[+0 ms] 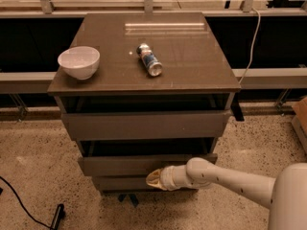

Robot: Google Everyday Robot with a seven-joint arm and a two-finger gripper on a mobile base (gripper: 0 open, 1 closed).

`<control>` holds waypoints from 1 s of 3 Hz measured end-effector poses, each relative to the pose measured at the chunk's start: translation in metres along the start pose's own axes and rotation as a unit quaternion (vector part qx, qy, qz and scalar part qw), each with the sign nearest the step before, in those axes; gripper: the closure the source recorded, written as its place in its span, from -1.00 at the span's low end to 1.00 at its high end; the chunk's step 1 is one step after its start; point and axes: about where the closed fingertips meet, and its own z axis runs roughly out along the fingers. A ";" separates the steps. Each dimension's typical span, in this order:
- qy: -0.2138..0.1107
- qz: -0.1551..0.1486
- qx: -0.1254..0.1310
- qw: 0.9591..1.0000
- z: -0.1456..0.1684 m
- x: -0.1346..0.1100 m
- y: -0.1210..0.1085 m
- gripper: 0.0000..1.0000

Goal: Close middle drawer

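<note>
the middle drawer stands partly pulled out of the cabinet, its inside too dark to see. the gripper is at its lower front edge; spread or pressed together, i cannot tell.

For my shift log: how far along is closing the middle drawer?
Approach looks done: the gripper is at the middle drawer front, near its lower edge. In hand: probably the push. Left: the drawer juts out, dark gap above it, so it must slide in flush.
</note>
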 end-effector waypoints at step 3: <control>0.000 -0.031 0.045 0.999 0.007 -0.003 -0.055 1.00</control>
